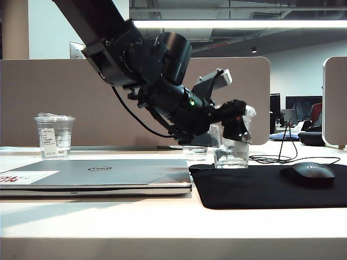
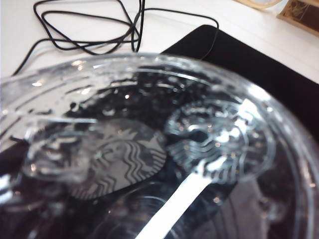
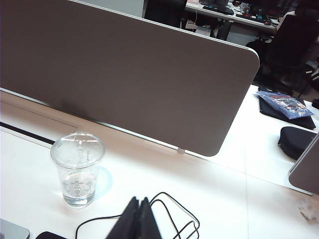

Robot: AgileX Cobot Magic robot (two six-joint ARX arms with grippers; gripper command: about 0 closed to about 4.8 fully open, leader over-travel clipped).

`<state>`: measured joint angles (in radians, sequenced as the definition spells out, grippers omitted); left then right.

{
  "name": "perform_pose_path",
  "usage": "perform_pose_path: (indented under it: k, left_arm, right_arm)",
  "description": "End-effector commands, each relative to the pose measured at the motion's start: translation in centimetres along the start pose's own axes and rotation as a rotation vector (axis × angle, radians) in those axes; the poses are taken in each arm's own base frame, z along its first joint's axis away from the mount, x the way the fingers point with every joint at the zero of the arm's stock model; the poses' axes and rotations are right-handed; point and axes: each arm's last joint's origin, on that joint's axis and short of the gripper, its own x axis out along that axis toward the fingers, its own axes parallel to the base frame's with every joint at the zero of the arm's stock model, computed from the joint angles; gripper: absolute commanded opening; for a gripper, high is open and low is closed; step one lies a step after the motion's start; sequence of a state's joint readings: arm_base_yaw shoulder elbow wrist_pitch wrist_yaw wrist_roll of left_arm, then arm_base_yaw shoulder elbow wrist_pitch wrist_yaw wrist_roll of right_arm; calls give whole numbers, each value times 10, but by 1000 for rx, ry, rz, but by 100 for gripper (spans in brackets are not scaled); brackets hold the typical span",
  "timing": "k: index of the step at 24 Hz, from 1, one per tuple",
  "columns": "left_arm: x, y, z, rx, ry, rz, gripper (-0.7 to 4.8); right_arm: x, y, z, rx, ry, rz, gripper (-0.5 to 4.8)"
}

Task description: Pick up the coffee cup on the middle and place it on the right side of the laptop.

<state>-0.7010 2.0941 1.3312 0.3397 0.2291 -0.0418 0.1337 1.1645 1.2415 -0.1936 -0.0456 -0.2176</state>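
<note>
The coffee cup (image 1: 232, 154), short and clear, stands on the back left corner of the black mouse mat (image 1: 271, 189), just right of the silver Dell laptop (image 1: 97, 172). My left gripper (image 1: 237, 127) reaches across from the upper left and sits around the cup's upper part. I cannot make out whether its fingers press on the cup. In the left wrist view the cup's clear lid (image 2: 149, 114) fills the picture, with the round logo (image 2: 117, 159) and a white label strip (image 2: 174, 209) showing through. My right gripper (image 3: 139, 219) hangs shut and empty above a black cable (image 3: 174, 214).
Another labelled clear cup (image 1: 54, 136) stands behind the laptop's left end. A taller clear cup (image 3: 78, 167) with some water stands near the grey partition (image 3: 124, 74), half hidden behind my left arm in the exterior view. A black mouse (image 1: 310, 173) lies on the mat's right part.
</note>
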Motion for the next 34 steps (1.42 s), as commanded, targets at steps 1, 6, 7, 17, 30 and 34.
perform_pose_path:
  k: [1,6,7,17,30,34]
  left_arm:
    - [2,-7,2,6,-14,-13,479]
    - [3,-15,-2,8,15,-23,479]
    - [4,-16,-2,7,23,-23,479]
    - [-18,-23,-3,-29,244,7,479]
    - [-103,-40,38,-57,449,44,320]
    - [-166,-53,76,-29,345,75,95]
  right_arm:
    - [-2,-1,4,-1,-26,-7,-6]
    - [-2,-1,4,-1,-26,-7,-6]
    - [-2,-1,4,-1,-27,-7,-5]
    - [-12,-1,9,-2,-47,-11,-5]
    - [-40,-1,13,40,-24,-4,-6]
    - [-66,1,12,96,21,18,-6]
